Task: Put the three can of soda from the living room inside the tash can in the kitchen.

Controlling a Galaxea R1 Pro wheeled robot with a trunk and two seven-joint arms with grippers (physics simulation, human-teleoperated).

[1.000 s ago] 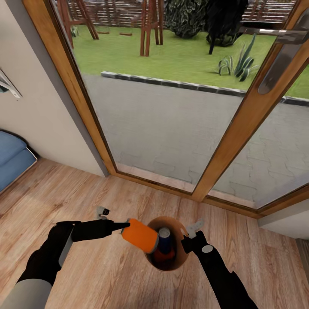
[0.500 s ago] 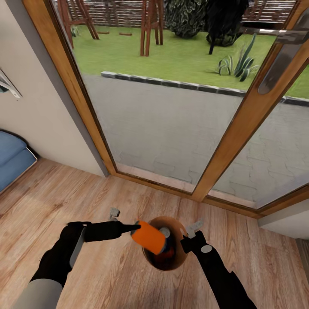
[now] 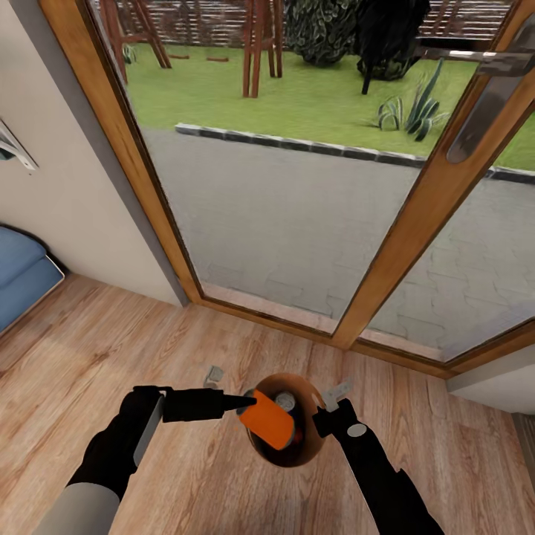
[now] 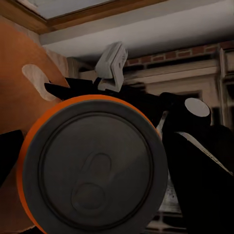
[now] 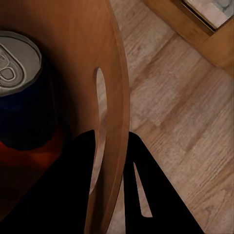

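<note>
We've got the left tool (image 3: pixel 239 405) clamping the orange soda can (image 3: pixel 267 420), tilted lengthwise into the trash can (image 3: pixel 312 446); right tool (image 5: pixel 114 161) pinches its rim, blue can (image 5: pixel 19 97) half-hidden.

From the head view we see even, bright daylight through the glass doors (image 3: pixel 297 193), with the lawn (image 3: pixel 297 96) outside the brightest part, the plank floor (image 3: pixel 111 349) flatly lit with hardly any cast shadow, and the straight door frames leaning outward toward the picture's edges. In the left wrist view we find things much dimmer: the can (image 4: pixel 92 170) end sits very close, grey and soft-edged, and the black arm parts beside it lose all detail. In the right wrist view we get warm, even light on the bin (image 5: pixel 97 73) wall, while the gripper's fingers (image 5: pixel 73 195) read as flat black shapes with a slight blur overall.
</note>
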